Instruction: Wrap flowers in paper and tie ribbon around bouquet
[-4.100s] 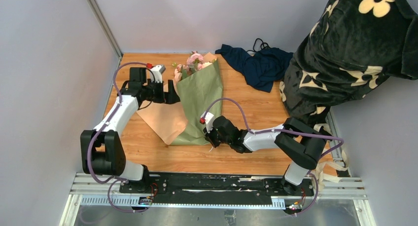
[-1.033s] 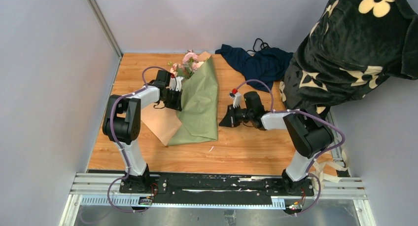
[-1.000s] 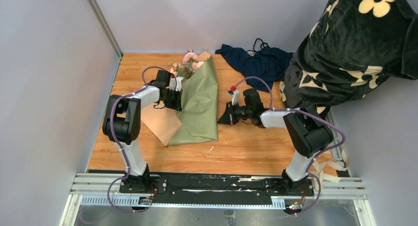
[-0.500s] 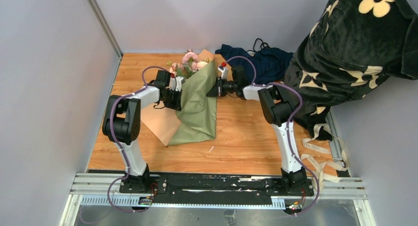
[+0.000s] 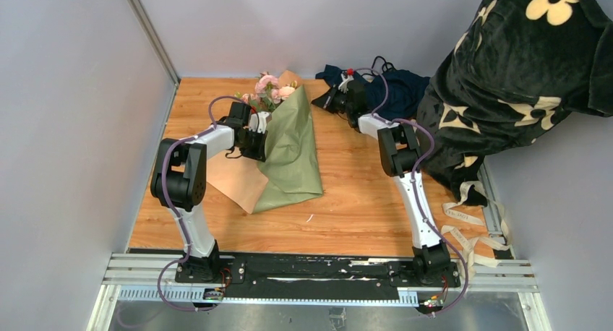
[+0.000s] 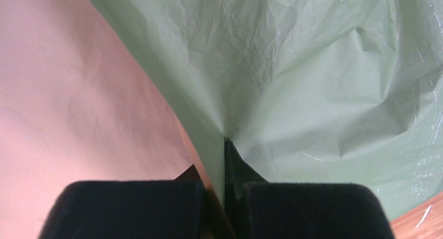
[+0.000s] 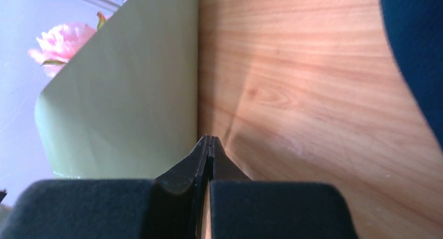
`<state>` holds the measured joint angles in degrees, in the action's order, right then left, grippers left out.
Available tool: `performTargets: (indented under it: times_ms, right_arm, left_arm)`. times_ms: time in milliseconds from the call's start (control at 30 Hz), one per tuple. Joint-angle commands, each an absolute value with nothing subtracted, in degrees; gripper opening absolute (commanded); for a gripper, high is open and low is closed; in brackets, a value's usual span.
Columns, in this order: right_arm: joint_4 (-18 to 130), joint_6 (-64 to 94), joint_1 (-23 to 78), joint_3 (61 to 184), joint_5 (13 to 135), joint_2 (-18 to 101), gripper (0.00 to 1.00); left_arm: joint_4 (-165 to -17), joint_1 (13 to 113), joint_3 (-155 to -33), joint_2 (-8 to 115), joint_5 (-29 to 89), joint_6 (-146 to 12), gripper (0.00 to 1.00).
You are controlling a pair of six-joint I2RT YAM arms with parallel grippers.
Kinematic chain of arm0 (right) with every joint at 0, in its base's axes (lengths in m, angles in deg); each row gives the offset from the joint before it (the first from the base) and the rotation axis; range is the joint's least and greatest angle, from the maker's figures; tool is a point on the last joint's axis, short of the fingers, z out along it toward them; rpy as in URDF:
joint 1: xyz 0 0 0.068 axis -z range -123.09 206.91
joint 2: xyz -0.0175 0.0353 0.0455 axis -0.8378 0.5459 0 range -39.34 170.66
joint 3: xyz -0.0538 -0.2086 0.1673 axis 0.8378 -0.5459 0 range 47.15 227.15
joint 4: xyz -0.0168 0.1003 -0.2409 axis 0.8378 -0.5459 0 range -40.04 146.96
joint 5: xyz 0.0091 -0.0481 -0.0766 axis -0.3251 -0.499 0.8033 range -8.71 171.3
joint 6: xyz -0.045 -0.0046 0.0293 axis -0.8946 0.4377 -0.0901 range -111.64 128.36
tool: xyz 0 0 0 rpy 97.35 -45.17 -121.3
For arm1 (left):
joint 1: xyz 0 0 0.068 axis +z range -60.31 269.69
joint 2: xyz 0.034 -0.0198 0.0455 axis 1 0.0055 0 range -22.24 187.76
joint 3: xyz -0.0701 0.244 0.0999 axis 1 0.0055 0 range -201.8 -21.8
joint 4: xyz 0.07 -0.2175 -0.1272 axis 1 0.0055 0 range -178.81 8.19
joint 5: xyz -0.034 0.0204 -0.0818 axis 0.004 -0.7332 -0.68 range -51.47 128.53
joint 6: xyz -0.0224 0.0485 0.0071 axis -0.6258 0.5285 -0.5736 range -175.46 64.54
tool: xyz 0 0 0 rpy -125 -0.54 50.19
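Note:
The flowers [image 5: 269, 89], pink heads on green stems, lie at the back of the table on the paper [image 5: 293, 154], whose sage-green side is folded over them. Its tan face [image 5: 235, 179] shows at the left. My left gripper [image 5: 259, 139] is shut on the fold's left edge; in the left wrist view the gripper [image 6: 211, 160] pinches the paper [image 6: 313, 93] where green meets tan [image 6: 78, 93]. My right gripper [image 5: 319, 100] is shut and empty, just right of the paper's top corner. The right wrist view shows the gripper [image 7: 209, 140] beside the green paper [image 7: 125, 103], with a pink flower [image 7: 62, 40] behind it.
A dark navy cloth [image 5: 394, 92] lies bunched at the back right, close behind my right wrist. Black flower-print fabric [image 5: 520, 78] is heaped at the right. Narrow cream strips [image 5: 463, 215], ribbon by their look, hang off the table's right edge.
My right arm has swung from mid-table to the far back, still shut. The paper's top and the flowers have shifted a little left. The left gripper keeps its hold.

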<state>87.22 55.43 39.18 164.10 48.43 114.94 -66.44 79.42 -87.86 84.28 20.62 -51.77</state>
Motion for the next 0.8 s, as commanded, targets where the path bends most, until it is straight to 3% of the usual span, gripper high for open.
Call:
performTargets:
  times_ms: [0, 100, 167, 233, 433, 600, 767]
  right_arm:
    - [81.22, 52.06, 39.58, 167.13, 53.71, 113.43, 0.05]
    - [78.38, 44.17, 39.60, 160.28, 49.46, 107.05, 0.28]
    - [76.12, 38.60, 39.33, 152.34, 46.07, 100.10, 0.52]
    - [73.35, 33.64, 38.98, 143.34, 44.12, 93.36, 0.57]
    - [72.72, 23.00, 33.18, 118.94, 40.71, 75.06, 0.23]
    - [73.89, 23.42, 27.09, 115.95, 34.45, 76.70, 0.07]
    - [73.02, 25.64, 26.28, 113.57, 36.50, 79.60, 0.00]
  left_arm:
    - [-64.49, 79.93, -87.36, 87.19, 24.31, -49.75, 0.00]
    - [-64.40, 79.93, -87.37, 87.40, 26.05, -50.08, 0.00]
    - [-64.46, 79.93, -87.37, 87.43, 26.65, -50.18, 0.00]
    - [-64.43, 79.93, -87.34, 87.30, 26.69, -50.25, 0.00]
    - [-64.61, 79.93, -87.49, 87.13, 28.00, -50.29, 0.00]
    - [-64.26, 79.93, -87.54, 87.12, 28.48, -50.36, 0.00]
    - [-63.91, 79.93, -87.78, 86.80, 29.00, -50.11, 0.00]
